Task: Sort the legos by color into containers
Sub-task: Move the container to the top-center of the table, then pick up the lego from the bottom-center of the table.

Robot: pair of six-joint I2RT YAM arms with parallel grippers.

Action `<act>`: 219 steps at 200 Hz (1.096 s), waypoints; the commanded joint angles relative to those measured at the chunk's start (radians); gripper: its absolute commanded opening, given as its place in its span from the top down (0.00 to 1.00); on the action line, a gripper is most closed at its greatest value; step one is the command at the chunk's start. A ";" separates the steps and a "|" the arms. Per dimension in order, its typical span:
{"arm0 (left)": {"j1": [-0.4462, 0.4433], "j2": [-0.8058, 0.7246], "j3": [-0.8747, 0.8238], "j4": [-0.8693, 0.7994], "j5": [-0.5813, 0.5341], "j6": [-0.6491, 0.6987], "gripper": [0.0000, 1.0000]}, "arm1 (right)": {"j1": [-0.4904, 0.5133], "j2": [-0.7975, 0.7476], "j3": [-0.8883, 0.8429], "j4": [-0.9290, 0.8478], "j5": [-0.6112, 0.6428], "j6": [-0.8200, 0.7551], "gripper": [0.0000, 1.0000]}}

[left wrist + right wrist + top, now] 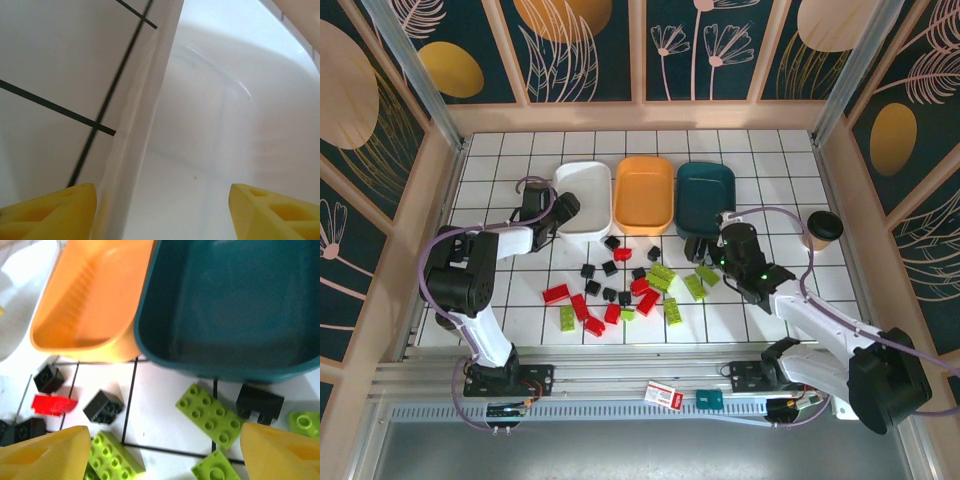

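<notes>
Red, lime-green and black legos are seen scattered on the tiled table, with a white tray, orange tray and teal tray ranged at their 12 o'clock. The left gripper is held spread astride the white tray's rim. The right gripper is spread over a lime-green brick, nothing held. The bricks are judged light, rigid and slick, best pinched across flat side walls.

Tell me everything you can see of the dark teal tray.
The dark teal tray is a shallow, rounded-rectangular dish of smooth, slightly glossy plastic with a rolled rim. It sits flat on the white tiled table, rightmost in the row of three, and holds nothing. Its left rim lies close beside the orange tray; touching or not, I cannot tell. Lime-green bricks and a black brick lie before its near wall. The right pincer hangs open over them, clear of the tray.
</notes>
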 commanded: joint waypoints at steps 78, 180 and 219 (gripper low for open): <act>-0.013 -0.533 -0.164 -0.054 0.067 -0.030 0.01 | 0.366 0.038 0.004 -0.282 0.002 0.146 0.22; -0.012 -0.779 -0.273 -0.146 0.022 -0.050 0.01 | 0.554 0.314 0.078 -0.266 0.132 0.159 0.37; -0.013 -0.780 -0.295 -0.166 0.015 -0.041 0.01 | 0.558 0.322 0.086 -0.249 0.100 0.122 0.59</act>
